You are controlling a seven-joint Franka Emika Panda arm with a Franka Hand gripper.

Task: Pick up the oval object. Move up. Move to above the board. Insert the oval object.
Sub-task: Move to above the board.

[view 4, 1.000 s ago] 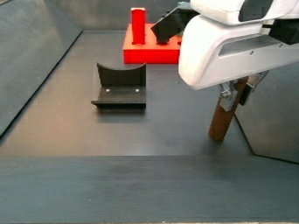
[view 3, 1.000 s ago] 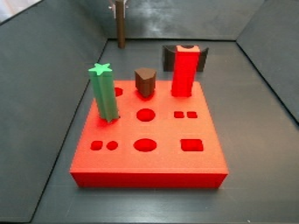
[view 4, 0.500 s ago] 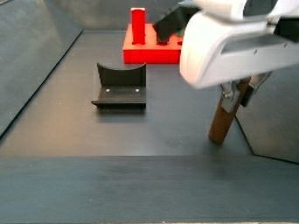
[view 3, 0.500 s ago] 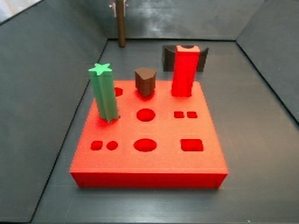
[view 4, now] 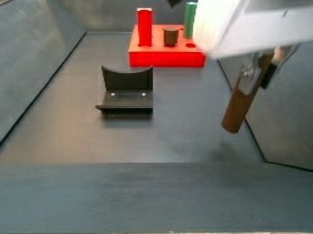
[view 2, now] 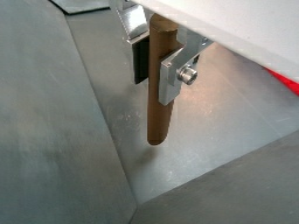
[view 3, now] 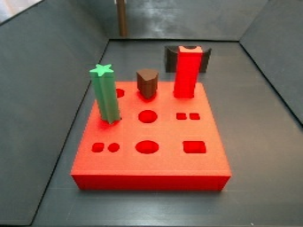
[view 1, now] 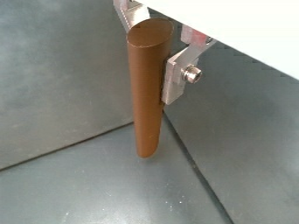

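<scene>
The gripper (view 2: 156,48) hung over the dark grey floor (view 2: 70,131), its silver plate fingers (view 2: 176,72) closed against the oval object (view 2: 159,87) — a long plain brown peg with rounded sides. The peg stood upright between the plates, its upper part clamped and most of its length hanging free below them. Its lower end was clear of the floor, with a faint shadow lying under it. A screw head showed on the nearer plate. A grey wall (view 2: 233,166) met the floor along a seam close beside the peg — a sliver of bright red (view 2: 288,80) showed at the picture's edge.
</scene>
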